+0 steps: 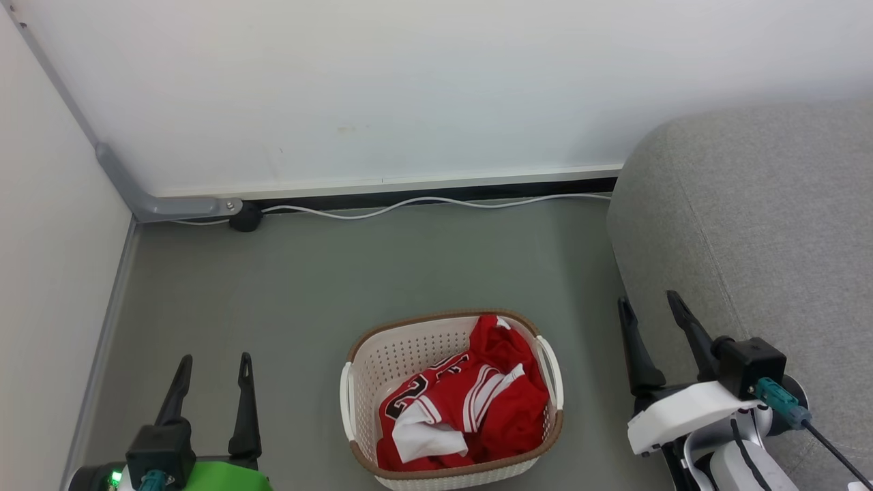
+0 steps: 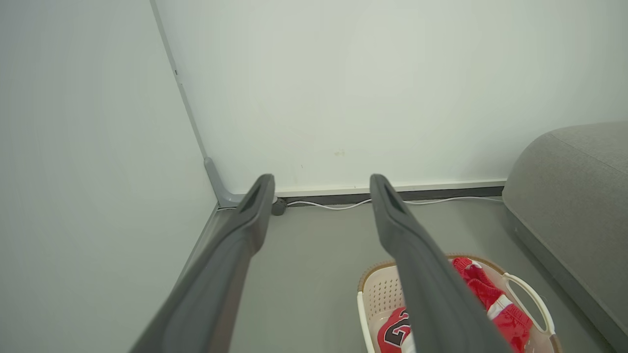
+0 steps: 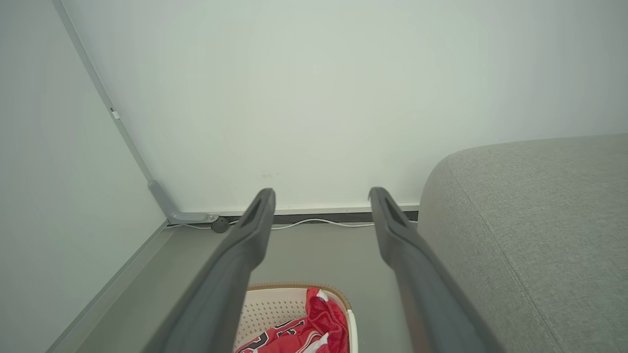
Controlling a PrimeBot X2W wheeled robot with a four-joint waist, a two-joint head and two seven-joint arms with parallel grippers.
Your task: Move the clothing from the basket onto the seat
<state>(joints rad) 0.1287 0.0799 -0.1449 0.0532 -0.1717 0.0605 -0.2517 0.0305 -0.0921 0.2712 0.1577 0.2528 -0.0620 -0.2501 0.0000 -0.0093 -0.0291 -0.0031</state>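
Red soft fabric, the clothing (image 1: 470, 402), lies crumpled inside the basket (image 1: 402, 348), its white stripes and black-white numerals facing up. The basket stands on the grey floor (image 1: 341, 286), near the seat (image 1: 764, 218) at its right and apart from it. The head view gives the whole basket from above. The left wrist view hides part of it behind one finger (image 2: 431, 284), and the right wrist view gives just its far end. The left gripper (image 1: 215, 357) hovers left of the basket, fingers apart and empty. The right gripper (image 1: 646, 298) is between basket and seat, fingers also apart, holding nothing. A white cable (image 1: 409, 202) runs along the foot of the wall.
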